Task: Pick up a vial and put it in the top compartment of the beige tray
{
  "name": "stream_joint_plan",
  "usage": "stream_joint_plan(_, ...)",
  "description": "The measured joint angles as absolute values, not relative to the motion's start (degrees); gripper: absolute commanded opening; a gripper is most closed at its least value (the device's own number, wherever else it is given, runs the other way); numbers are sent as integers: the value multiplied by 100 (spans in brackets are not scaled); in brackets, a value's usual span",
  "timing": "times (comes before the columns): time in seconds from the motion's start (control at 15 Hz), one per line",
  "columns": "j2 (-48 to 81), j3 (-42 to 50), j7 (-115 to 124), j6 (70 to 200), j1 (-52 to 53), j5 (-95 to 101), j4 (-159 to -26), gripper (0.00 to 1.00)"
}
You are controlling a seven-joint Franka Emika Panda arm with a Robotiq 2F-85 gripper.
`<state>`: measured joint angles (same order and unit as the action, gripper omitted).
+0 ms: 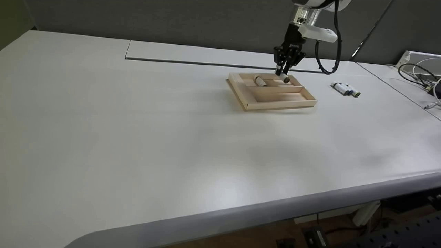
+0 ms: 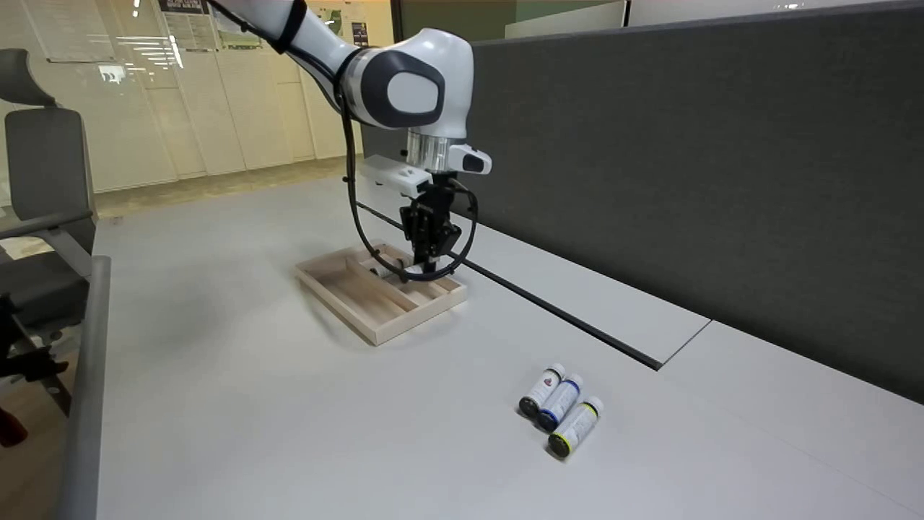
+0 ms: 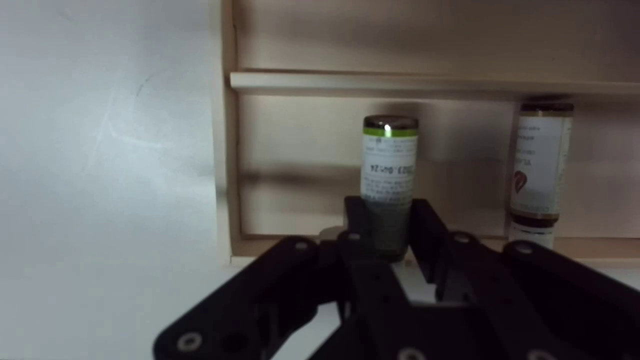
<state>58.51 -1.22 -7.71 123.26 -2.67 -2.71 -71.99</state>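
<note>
The gripper [image 3: 390,217] pinches a green-banded vial [image 3: 389,155] between its fingers [image 3: 427,222], tilted, dark end toward the divider [image 3: 400,86], over the narrow compartment [image 3: 295,135] of the beige tray [image 1: 280,105]; contact with the tray cannot be told. A second vial [image 3: 540,162] lies in that compartment. Three further vials [image 2: 561,401] lie close together on the table [image 2: 289,419], apart from the tray.

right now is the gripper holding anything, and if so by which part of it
The gripper holds a vial by the half farther from its green-banded dark end.
</note>
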Motion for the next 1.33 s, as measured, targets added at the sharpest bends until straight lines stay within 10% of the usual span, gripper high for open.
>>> stream_joint_plan(1.33,5824,-159,-582,13143,75,-272,-7406,7)
